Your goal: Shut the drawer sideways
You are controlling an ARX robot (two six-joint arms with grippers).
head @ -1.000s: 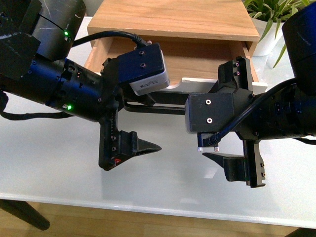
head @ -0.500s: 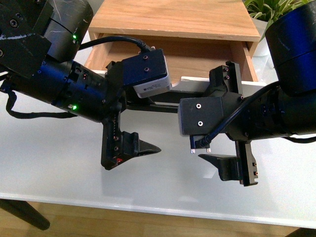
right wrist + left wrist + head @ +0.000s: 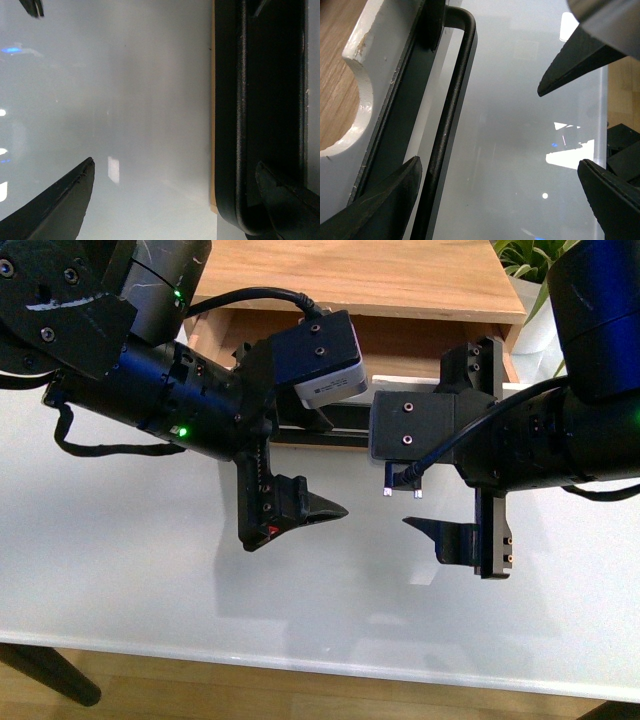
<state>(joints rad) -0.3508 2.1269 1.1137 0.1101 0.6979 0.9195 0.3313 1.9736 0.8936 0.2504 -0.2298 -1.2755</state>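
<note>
Drawer (image 3: 400, 345) first: in the front view it's sticking part way out from under the wooden cabinet top (image 3: 360, 275) at the far side of the white desk (image 3: 130, 570). Both arms crowd in front of it, so you only get a strip of its wooden inside and a bit of the black bar handle (image 3: 320, 440). Left gripper (image 3: 335, 468) and right gripper (image 3: 405, 480) both have their fingers spread wide and aren't pinching anything. Each has one finger over bare desk and the other up by the drawer front. Left wrist view: you get the white front panel (image 3: 370, 65) with its half-round notch (image 3: 342, 100) and some chipped paint, plus one left finger (image 3: 390, 200) lying on the panel side of the bar. Can't tell if it's actually touching. Right wrist view: one right finger (image 3: 282, 200) overlaps the handle and the other is out over the desk, contact unclear again. My guess on handling: it's a rigid wood box, not fragile, probably light and easy to slide. It's wide and shallow though, so it'll likely twist and jam if you shove one end. I'd push flat on the panel or bar with the finger sides, both arms evenly, no gripping needed.
</note>
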